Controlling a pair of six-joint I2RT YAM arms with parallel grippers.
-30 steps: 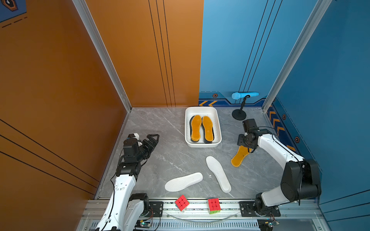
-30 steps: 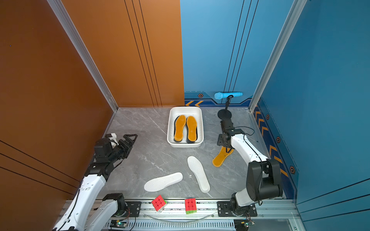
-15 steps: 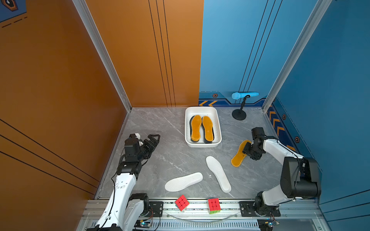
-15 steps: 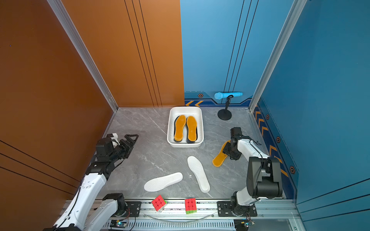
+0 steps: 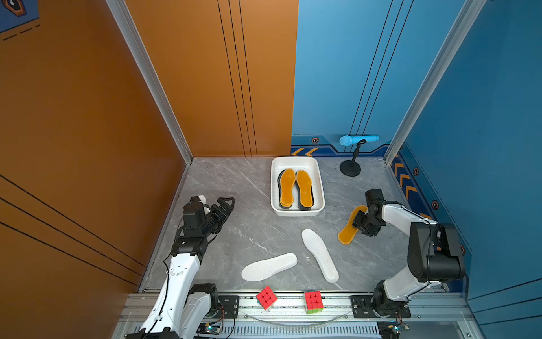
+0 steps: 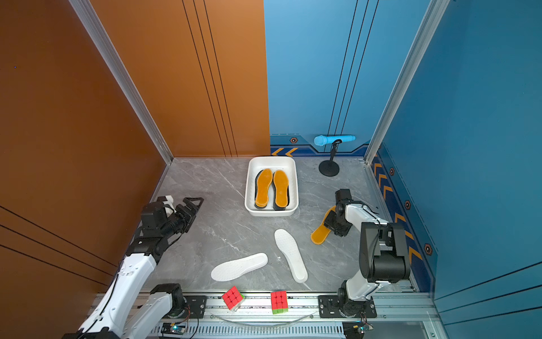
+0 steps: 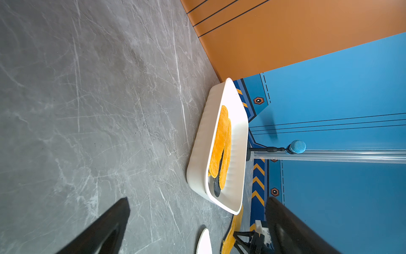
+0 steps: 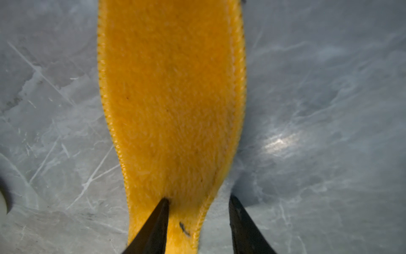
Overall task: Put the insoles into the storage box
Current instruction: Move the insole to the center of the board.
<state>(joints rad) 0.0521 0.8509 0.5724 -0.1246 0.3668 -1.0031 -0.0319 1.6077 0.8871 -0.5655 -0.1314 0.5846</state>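
- While the left end effector point(image 5: 220, 207) hangs above the left side of the grey marble surface point(image 5: 234, 182), its jaws stand wide with nothing between them.
- Corner poster point(image 5: 13, 6), far upper left: hexagon emblem only, any lettering too small to read.
- Front white insole point(image 5: 268, 266) lies flat near the front edge, roughly crosswise.
- Left cube point(image 5: 266, 297) and right cube point(image 5: 313, 301) sit on the front rail, off the surface, red faces showing.
- Storage box point(image 5: 274, 187) sits mid-back, near the rear wall. Inside it, two orange insoles point(image 5: 304, 187) lie side by side, fuzz up, on dark insoles point(image 5: 312, 202) whose black edges show around them. A further orange edge peeks out under the left one.
- Second white insole point(image 5: 319, 255) lies diagonal, just right of the front one, not touching it.
- Loose orange insole point(image 5: 347, 232) lies diagonal on the surface, right of the box's front corner and apart from it.
- Right end effector point(image 8: 198, 200) is down about midway along that insole. Jaws are narrow but parted: one fingertip point(image 8: 162, 211) presses the fuzz, the other rests beside the insole's edge. The edge sits in the gap, not clamped.
- Blue microphone point(image 5: 359, 139) on a black stand occupies the back right corner.
- Blue wall base strip: yellow chevrons point(image 5: 305, 151) and hexagon badges point(image 5: 314, 140), graphics only legible.
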